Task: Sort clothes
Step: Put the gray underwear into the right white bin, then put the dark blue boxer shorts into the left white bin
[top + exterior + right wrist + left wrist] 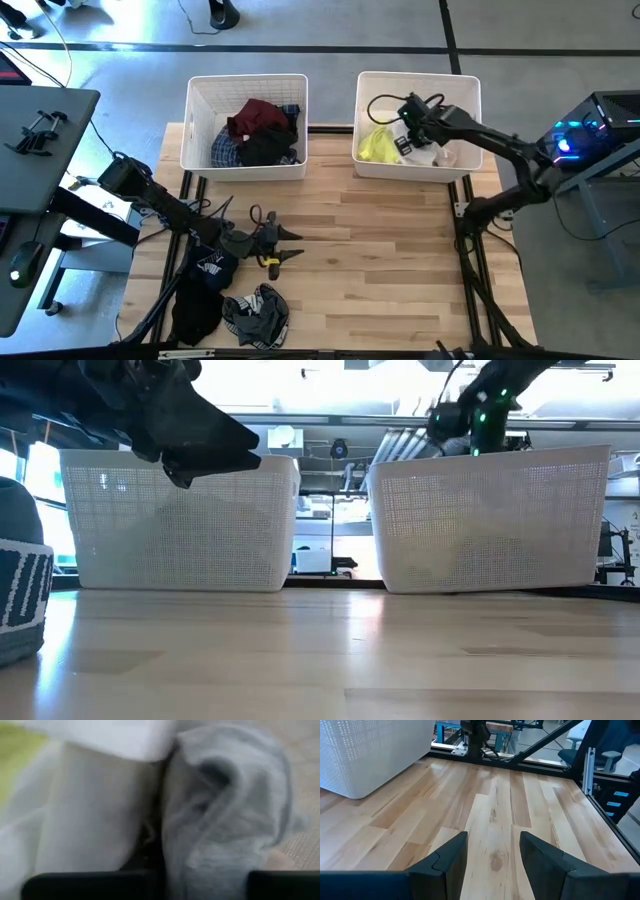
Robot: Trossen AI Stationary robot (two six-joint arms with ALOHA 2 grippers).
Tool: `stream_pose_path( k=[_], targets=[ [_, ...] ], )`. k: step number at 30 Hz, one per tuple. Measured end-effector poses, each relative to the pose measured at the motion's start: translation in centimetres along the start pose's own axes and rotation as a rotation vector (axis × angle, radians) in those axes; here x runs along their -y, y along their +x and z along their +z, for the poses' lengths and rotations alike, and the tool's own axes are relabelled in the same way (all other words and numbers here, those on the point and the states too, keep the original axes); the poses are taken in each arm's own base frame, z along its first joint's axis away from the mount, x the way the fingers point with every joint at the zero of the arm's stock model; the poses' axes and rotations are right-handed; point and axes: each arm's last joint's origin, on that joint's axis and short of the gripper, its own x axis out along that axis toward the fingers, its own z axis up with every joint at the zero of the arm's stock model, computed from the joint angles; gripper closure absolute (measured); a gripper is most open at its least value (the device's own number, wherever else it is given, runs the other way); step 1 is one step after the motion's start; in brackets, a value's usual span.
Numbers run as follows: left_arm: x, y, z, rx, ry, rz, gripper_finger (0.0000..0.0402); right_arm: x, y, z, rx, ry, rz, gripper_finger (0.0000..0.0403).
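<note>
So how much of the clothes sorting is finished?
Dark clothes sit in the left bin; yellow and white ones in the right bin. The right gripper is down inside that bin. Two dark garments wait beside the open left gripper.

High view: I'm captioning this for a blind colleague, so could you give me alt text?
The right gripper reaches into the right white bin over neon yellow and white clothes. The left bin holds dark and plaid clothes, while the left gripper hovers over the table near a black and grey pile.
</note>
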Motion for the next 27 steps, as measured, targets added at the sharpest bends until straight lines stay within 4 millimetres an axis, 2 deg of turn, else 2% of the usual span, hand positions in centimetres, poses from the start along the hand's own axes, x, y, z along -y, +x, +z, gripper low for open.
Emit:
stream_pose_path(
  k=[4, 8, 11, 13, 19, 22, 27],
  targets=[
    [0.0, 0.0, -0.2, -0.020, -0.014, 0.005, 0.0233, -0.1, 1.6, -0.1, -0.086, -0.041, -0.023, 0.0290],
    [-0.1, 0.0, -0.4, -0.039, -0.035, 0.012, 0.0233, 0.6, 1.1, -0.5, -0.147, -0.086, -0.029, 0.0242],
    [-0.1, 0.0, -0.4, -0.039, -0.036, 0.012, 0.0233, 1.5, -0.8, -0.6, -0.159, -0.084, -0.025, 0.0214],
    [-0.1, 0.0, -0.4, -0.037, -0.037, 0.011, 0.0233, 2.3, -2.9, -0.3, -0.116, -0.051, -0.018, 0.0203],
    [-0.1, 0.0, -0.3, -0.032, -0.041, 0.010, 0.0233, 3.9, -9.5, -0.4, 0.126, 0.092, 0.029, 0.0199],
    [-0.1, 0.0, -0.4, -0.033, -0.036, 0.007, 0.0234, 3.2, -11.9, -1.4, 0.283, 0.014, 0.096, 0.0198],
    [0.8, -0.4, -0.5, -0.045, 0.057, -0.028, 0.0243, -0.3, -13.8, -4.9, 0.514, -0.147, 0.293, 0.0198]
  ],
)
